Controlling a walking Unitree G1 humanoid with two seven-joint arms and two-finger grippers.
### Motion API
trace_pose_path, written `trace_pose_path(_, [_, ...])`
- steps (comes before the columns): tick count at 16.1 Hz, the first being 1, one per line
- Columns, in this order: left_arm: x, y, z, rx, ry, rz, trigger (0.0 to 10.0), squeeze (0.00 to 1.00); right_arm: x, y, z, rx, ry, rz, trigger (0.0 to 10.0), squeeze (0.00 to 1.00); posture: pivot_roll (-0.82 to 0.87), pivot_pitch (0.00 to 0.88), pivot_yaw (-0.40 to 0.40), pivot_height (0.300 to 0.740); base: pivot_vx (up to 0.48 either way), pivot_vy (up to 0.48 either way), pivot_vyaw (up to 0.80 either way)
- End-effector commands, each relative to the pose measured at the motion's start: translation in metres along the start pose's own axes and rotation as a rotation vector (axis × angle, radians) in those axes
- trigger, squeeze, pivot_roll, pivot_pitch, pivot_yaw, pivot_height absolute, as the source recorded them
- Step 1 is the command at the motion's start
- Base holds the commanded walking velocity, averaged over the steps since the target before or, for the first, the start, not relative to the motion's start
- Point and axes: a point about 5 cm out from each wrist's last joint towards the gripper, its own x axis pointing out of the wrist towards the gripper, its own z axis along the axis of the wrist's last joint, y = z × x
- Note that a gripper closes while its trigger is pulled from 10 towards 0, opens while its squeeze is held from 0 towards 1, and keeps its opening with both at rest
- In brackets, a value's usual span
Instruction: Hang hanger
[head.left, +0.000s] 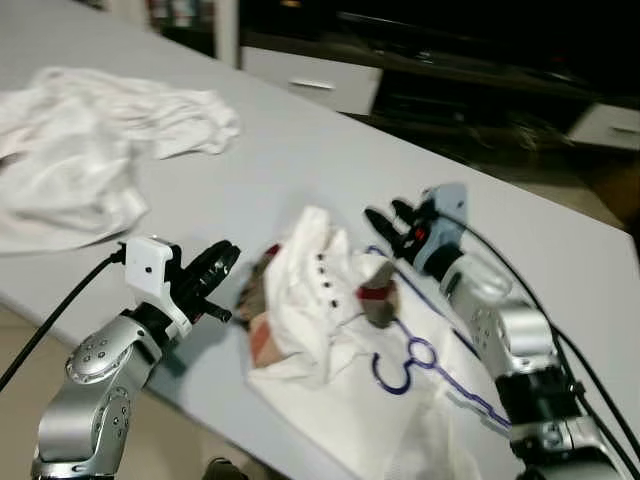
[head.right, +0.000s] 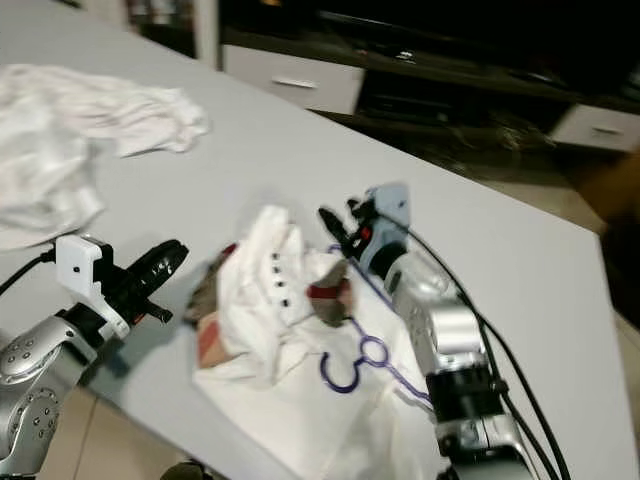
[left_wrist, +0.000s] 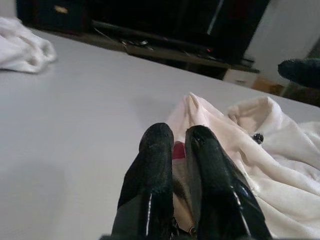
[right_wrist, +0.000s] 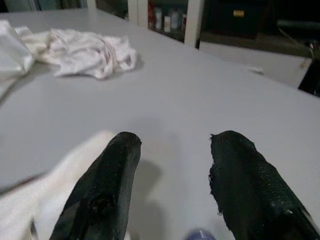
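We see a thin blue wire hanger (head.left: 420, 362) lying on a white shirt (head.left: 330, 340); left gripper (head.left: 222, 262) pinched closed and empty, right gripper (head.left: 388, 222) spread apart.

Grey table (head.left: 300, 150), dark cabinets (head.left: 320, 85) behind

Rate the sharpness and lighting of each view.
Eye views: soft, slightly motion-blurred; table evenly lit, background dark. Left wrist view: left hand sharp with glossy highlights, shirt clear. Right wrist view: right hand sharp up close, near cloth blurred, far cloth pile sharper.
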Motion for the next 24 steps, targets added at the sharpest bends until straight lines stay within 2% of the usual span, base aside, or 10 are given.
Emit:
trace_pose_path(1, [0.001, -0.006, 0.003, 0.001, -0.005, -0.015, 10.0, 0.00, -0.002, -0.011, 0.004, -0.008, -0.012, -0.050, 10.0, 0.00, 0.15, 0.122, -0.192, 0.740, 0.000, 0.000, 0.80])
trace_pose_path(6, [0.007, -0.027, 0.004, 0.002, -0.020, -0.066, 10.0, 0.00, -0.008, -0.031, 0.001, -0.031, -0.011, -0.150, 10.0, 0.00, 0.16, 0.114, -0.170, 0.740, 0.000, 0.000, 0.80])
trace_pose_path(8, [0.013, -0.032, 0.009, -0.007, -0.018, -0.101, 10.0, 0.00, -0.011, -0.033, 0.001, 0.002, -0.012, -0.180, 10.0, 0.00, 0.14, 0.119, -0.158, 0.740, 0.000, 0.000, 0.36])
trace_pose_path(9, [0.019, -0.032, 0.009, 0.016, -0.009, -0.106, 10.0, 0.00, -0.014, -0.033, 0.000, -0.044, 0.001, -0.165, 10.0, 0.00, 0.14, 0.121, -0.151, 0.740, 0.000, 0.000, 0.00])
trace_pose_path(10, [0.020, -0.031, 0.009, 0.028, -0.004, -0.096, 10.0, 0.00, -0.015, -0.034, 0.000, -0.050, 0.004, -0.165, 10.0, 0.00, 0.14, 0.121, -0.151, 0.740, 0.000, 0.000, 0.00])
trace_pose_path(14, [0.022, -0.033, 0.010, 0.005, -0.017, -0.079, 10.0, 0.00, -0.025, -0.040, 0.010, -0.104, 0.002, -0.157, 10.0, 0.00, 0.10, 0.137, -0.151, 0.740, 0.000, -0.249, 0.00])
trace_pose_path(16, [0.023, -0.035, 0.008, -0.024, -0.014, -0.080, 10.0, 0.00, -0.027, -0.040, 0.010, -0.134, 0.013, -0.153, 10.0, 0.00, 0.10, 0.137, -0.151, 0.740, 0.000, 0.000, 0.80])
trace_pose_path(18, [0.025, -0.034, 0.006, -0.023, -0.013, -0.075, 10.0, 0.00, -0.030, -0.041, 0.006, -0.114, 0.033, -0.168, 10.0, 0.00, 0.09, 0.135, -0.166, 0.740, 0.000, 0.000, 0.80])
trace_pose_path(22, [0.028, -0.035, 0.002, -0.018, 0.003, -0.051, 10.0, 0.00, -0.035, -0.049, 0.009, -0.153, 0.081, -0.151, 10.0, 0.00, 0.08, 0.141, -0.163, 0.740, 0.000, 0.000, 0.00])
trace_pose_path(24, [0.028, -0.035, 0.001, -0.014, 0.005, -0.056, 10.0, 0.00, -0.036, -0.046, 0.013, -0.160, 0.086, -0.109, 10.0, 0.00, 0.08, 0.136, -0.162, 0.740, 0.000, 0.000, 0.00])
